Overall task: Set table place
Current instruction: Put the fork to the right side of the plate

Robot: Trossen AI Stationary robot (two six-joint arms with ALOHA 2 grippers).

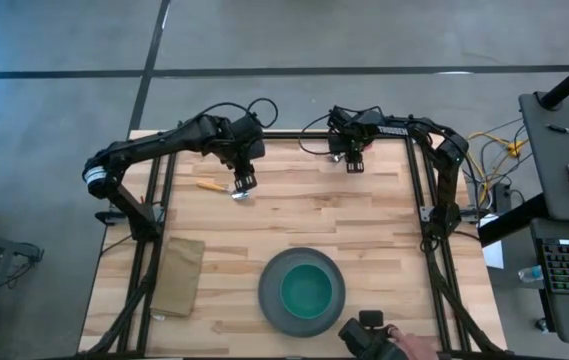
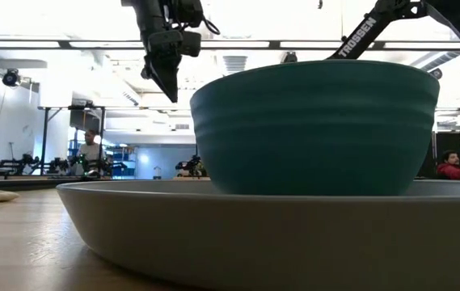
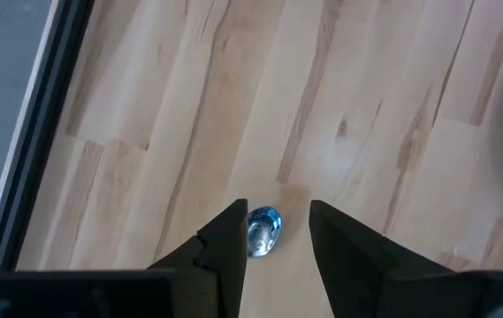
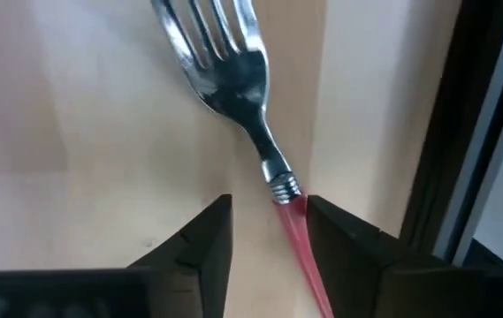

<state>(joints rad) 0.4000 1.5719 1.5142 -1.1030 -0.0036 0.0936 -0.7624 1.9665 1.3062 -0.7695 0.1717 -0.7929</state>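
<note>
On the tabletop (image 1: 364, 230), a teal bowl (image 1: 307, 292) sits in a grey plate (image 1: 268, 290) at 6 o'clock, with a tan napkin (image 1: 179, 275) at 8. At 11, the left gripper (image 1: 243, 187) hangs open over a spoon (image 3: 262, 230). At 1, the right gripper (image 1: 355, 163) hangs open, straddling a red-handled fork (image 4: 233, 79).

The spoon (image 3: 263, 231) shows its orange-yellow handle in the high view; its shiny bowl is under the left gripper (image 3: 278, 231). The fork (image 4: 233, 79) has its tips cut off by the picture's edge. In the low view, the bowl (image 2: 314, 129) and plate (image 2: 213, 234) block most of the table (image 2: 19, 242).
</note>
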